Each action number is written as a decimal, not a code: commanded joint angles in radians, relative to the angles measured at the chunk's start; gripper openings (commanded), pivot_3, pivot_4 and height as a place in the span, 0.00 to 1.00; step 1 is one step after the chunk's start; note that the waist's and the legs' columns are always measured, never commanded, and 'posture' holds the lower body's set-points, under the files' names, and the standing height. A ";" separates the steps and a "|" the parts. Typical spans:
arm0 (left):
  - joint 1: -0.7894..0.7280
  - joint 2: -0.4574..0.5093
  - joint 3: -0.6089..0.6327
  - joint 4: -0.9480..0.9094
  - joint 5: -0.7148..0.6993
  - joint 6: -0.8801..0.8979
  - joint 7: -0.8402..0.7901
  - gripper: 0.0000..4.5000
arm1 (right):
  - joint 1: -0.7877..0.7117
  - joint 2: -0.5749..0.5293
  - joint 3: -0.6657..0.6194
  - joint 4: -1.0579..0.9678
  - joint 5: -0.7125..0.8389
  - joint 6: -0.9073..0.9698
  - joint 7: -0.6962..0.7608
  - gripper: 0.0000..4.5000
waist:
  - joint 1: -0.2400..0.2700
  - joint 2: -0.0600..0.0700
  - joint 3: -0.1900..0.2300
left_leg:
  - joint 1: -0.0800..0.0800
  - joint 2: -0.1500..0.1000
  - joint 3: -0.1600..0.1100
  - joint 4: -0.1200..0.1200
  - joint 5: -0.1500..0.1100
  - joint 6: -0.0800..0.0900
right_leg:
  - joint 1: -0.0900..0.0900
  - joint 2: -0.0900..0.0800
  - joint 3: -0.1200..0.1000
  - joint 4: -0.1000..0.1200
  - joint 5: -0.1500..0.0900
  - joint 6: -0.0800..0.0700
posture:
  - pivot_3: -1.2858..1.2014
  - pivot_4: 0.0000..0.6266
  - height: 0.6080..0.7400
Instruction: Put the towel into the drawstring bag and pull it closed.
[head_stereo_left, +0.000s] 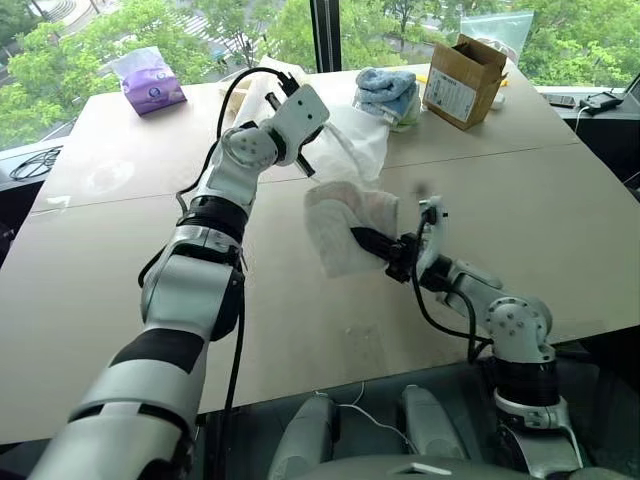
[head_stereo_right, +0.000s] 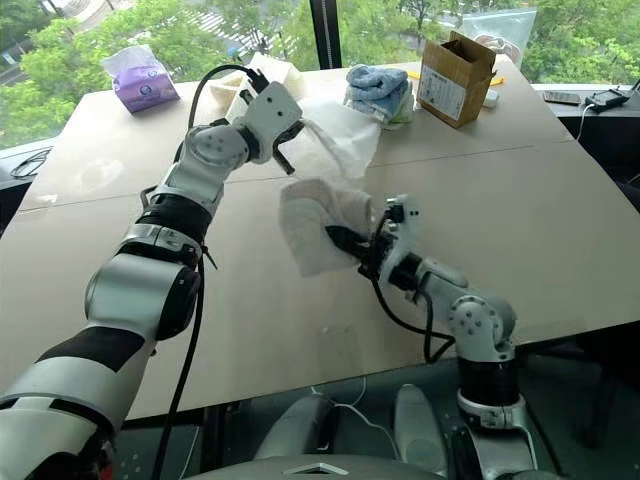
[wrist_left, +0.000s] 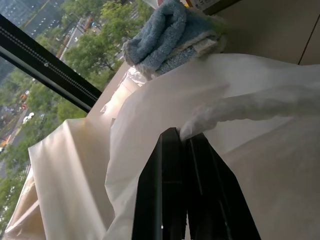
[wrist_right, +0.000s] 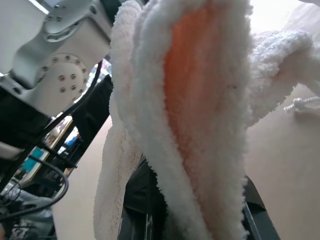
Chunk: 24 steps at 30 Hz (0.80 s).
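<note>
The drawstring bag (head_stereo_left: 352, 140), thin white fabric, is lifted off the table at its near edge and trails back toward the far side. My left gripper (head_stereo_left: 306, 152) is shut on that raised edge, and the left wrist view shows the black fingers (wrist_left: 170, 165) pinching a bunched fold of the bag (wrist_left: 240, 100). The towel (head_stereo_left: 345, 225), cream-white terry, hangs crumpled just in front of and below the bag. My right gripper (head_stereo_left: 366, 240) is shut on the towel's lower right side. In the right wrist view the towel (wrist_right: 200, 100) drapes over the fingers, with a white cord (wrist_right: 301, 105) beside it.
A stack of blue and pale towels (head_stereo_left: 388, 92) and an open cardboard box (head_stereo_left: 462, 82) stand at the far right behind the bag. A purple tissue pack (head_stereo_left: 150, 82) sits far left. A flat cream cloth (head_stereo_left: 255, 95) lies behind my left gripper. The table (head_stereo_left: 100, 270) has bare room nearer me.
</note>
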 joint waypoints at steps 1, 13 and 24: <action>-0.006 0.007 0.025 -0.163 -0.047 0.166 -0.071 0.01 | -0.057 0.087 -0.074 0.060 -0.014 -0.087 -0.122 0.00 | -0.001 0.000 0.000 | 0.000 0.000 0.000 0.000 0.000 0.000 | 0.000 0.000 0.000 0.000 0.000 0.000 | 0.52 0.24 1.00; 0.175 0.041 -0.009 -0.620 -0.165 0.594 -0.265 0.01 | -0.180 0.276 -0.279 0.216 0.170 -0.290 -0.349 0.00 | -0.010 0.001 0.000 | 0.001 0.002 0.001 -0.002 0.000 -0.001 | -0.002 0.001 0.002 0.001 0.000 0.000 | 0.52 0.24 1.00; 0.247 -0.023 0.012 -0.851 -0.277 0.810 -0.236 0.01 | -0.187 0.241 -0.141 0.198 0.310 -0.239 -0.399 0.00 | -0.007 0.001 0.000 | 0.001 0.003 0.002 -0.002 0.000 -0.001 | -0.002 0.002 0.003 0.001 0.000 0.000 | 0.52 0.24 1.00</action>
